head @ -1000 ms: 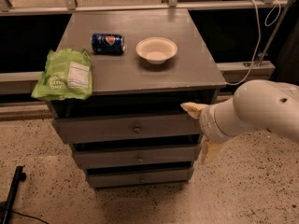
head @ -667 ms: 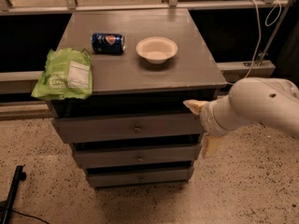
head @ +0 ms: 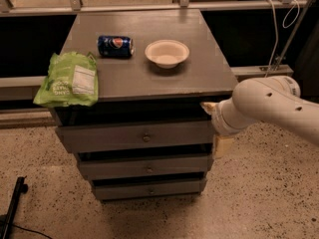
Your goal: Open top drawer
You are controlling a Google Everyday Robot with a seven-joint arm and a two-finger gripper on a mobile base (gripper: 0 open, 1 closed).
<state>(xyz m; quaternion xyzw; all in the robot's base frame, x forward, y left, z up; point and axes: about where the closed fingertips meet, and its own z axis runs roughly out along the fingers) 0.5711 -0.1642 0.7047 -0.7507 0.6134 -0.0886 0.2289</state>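
Observation:
The grey cabinet has three drawers. The top drawer [head: 114,137] is the widest front, with a small round metal knob [head: 146,137] at its centre and a dark gap above it under the cabinet top. My gripper [head: 212,117] sits at the right end of the top drawer front, level with that gap and well to the right of the knob. The white arm [head: 264,106] reaches in from the right and hides the cabinet's right corner.
On the cabinet top [head: 204,73] lie a green chip bag [head: 70,79], a blue soda can [head: 115,46] and a white bowl [head: 167,53]. Two narrower drawers [head: 144,168] sit below. A rail runs behind, with speckled floor [head: 259,198] around.
My gripper has shifted slightly right and down along the top drawer's right end. The drawers and the things on top have not moved.

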